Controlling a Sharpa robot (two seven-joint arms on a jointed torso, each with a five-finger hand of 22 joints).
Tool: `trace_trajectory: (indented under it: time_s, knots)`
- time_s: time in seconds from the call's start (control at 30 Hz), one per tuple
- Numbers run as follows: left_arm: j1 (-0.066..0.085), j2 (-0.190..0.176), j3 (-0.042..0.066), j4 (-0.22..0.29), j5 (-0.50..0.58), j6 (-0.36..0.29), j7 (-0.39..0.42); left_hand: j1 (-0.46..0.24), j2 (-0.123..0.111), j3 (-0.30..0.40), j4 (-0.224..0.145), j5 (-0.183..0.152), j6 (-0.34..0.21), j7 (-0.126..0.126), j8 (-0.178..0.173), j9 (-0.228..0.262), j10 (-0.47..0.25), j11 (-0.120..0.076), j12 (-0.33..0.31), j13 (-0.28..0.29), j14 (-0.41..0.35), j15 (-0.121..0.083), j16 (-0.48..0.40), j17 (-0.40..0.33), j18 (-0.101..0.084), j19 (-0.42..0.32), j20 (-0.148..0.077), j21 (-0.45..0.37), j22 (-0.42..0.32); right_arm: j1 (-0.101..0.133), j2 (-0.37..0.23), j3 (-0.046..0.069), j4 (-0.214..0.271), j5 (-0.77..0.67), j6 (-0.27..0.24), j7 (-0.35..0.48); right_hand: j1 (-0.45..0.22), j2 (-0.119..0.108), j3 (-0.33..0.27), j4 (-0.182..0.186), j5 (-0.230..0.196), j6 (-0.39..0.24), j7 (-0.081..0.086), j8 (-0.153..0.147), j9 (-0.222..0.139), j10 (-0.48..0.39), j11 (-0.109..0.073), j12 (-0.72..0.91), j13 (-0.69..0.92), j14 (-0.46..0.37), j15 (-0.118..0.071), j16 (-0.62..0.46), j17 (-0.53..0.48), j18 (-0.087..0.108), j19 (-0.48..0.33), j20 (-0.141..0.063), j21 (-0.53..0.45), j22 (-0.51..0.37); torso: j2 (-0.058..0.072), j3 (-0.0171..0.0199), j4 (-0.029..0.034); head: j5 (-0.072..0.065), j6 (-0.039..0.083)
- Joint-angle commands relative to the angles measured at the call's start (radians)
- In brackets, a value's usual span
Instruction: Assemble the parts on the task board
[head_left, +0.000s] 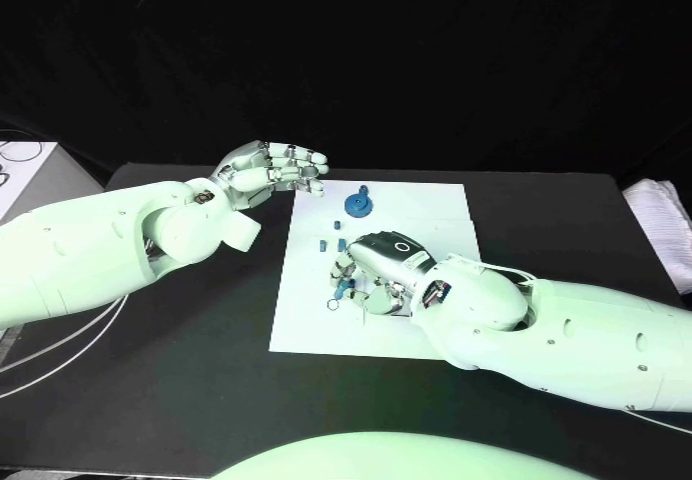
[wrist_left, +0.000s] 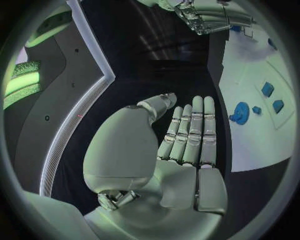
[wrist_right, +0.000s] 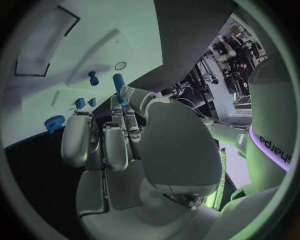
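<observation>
The black table (head_left: 173, 380) lies before me, and the white task board (head_left: 433, 215) sits in the middle of it. My right hand (head_left: 378, 262) is low over the board's middle, palm down. In the right wrist view a blue peg (wrist_right: 118, 86) sticks up between my thumb and a fingertip (wrist_right: 127, 93), so I am pinching it, two of the other fingers curled in toward the palm. My left hand (head_left: 271, 167) hangs above the table just off the board's far left corner, touching nothing; its fingers (wrist_left: 190, 131) are straight and pressed side by side, the thumb held a little apart. A blue gear (head_left: 359, 206) lies on the board's far part, between my two hands. Small blue blocks (wrist_left: 272, 97) sit on the board near it, and another short blue peg (wrist_right: 93, 78) stands in the board beyond my right fingertips.
</observation>
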Motion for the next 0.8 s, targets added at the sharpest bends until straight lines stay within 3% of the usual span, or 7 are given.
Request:
trace_trajectory:
  time_s: [0.03, 0.37, 0.8]
  knots:
    - [0.000, 0.001, 0.001, 0.003, 0.008, 0.015, 0.007, -0.006, 0.007, -0.003, 0.004, 0.000, 0.004, 0.019, 0.004, 0.001, -0.009, 0.000, 0.005, 0.001, 0.001, 0.005, -0.005, 0.001, 0.004, -0.005, 0.002, 0.003, 0.001, -0.008, 0.006, -0.001, -0.007, -0.021, 0.009, 0.014, 0.001, 0.009, 0.005, -0.002, 0.004, -0.001, 0.006, 0.006, 0.002, 0.067, -0.063, 0.004, 0.059, 0.028, -0.006, -0.001, -0.001, -0.005, 0.023, -0.005, -0.005, 0.083, 0.001, 0.0010, 0.0010, 0.004, -0.004]
    - [0.000, 0.000, 0.001, 0.004, 0.008, 0.016, 0.005, -0.006, 0.007, -0.003, 0.004, 0.000, 0.004, 0.019, 0.004, 0.001, -0.009, 0.000, 0.005, 0.001, 0.001, 0.005, -0.005, 0.001, 0.004, -0.005, 0.002, 0.003, 0.001, -0.028, 0.023, -0.003, -0.026, -0.038, -0.005, 0.003, 0.000, 0.009, 0.007, -0.003, 0.005, -0.001, 0.006, 0.006, 0.002, 0.067, -0.063, 0.004, 0.060, 0.028, -0.006, -0.001, -0.002, -0.005, 0.023, -0.005, -0.004, 0.084, 0.001, 0.0017, 0.0005, 0.006, -0.007]
    - [0.000, -0.002, 0.001, 0.005, 0.008, 0.019, 0.000, -0.006, 0.008, -0.003, 0.004, 0.000, 0.004, 0.018, 0.005, 0.001, -0.008, -0.001, 0.008, 0.002, 0.001, 0.004, -0.005, 0.003, 0.005, -0.005, 0.002, 0.002, 0.001, -0.038, 0.030, -0.003, -0.034, -0.043, -0.010, 0.002, 0.000, 0.009, 0.007, -0.003, 0.005, -0.001, 0.006, 0.006, 0.002, 0.067, -0.063, 0.004, 0.060, 0.028, -0.006, -0.001, -0.002, -0.005, 0.023, -0.005, -0.004, 0.084, -0.001, 0.0010, -0.0006, 0.007, -0.012]
